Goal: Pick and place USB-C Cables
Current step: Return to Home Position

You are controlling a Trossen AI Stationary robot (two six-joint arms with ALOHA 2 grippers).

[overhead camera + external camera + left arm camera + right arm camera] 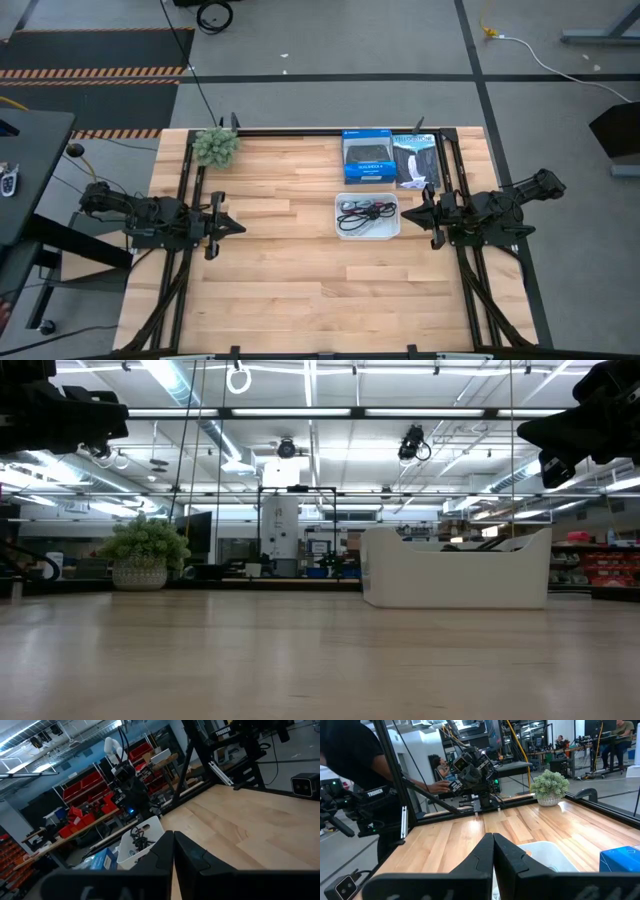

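Observation:
A white tray (391, 230) sits right of the table's middle, holding a tangle of thin cables (366, 213), dark with a bit of red; separate bundles cannot be told apart. The left wrist view shows the tray (145, 827) with the cables (138, 839) inside. My left gripper (238, 227) hovers shut over the table's left side, pointing toward the tray. My right gripper (418, 212) hovers shut just right of the tray, above its right edge (540, 852).
A blue retail box (367, 157) and a black one (417, 160) lie behind the tray at the far edge. A fuzzy green plant (216, 146) stands at the far left corner. Black frame rails (190, 180) run along both sides. People show beyond the table in the right wrist view.

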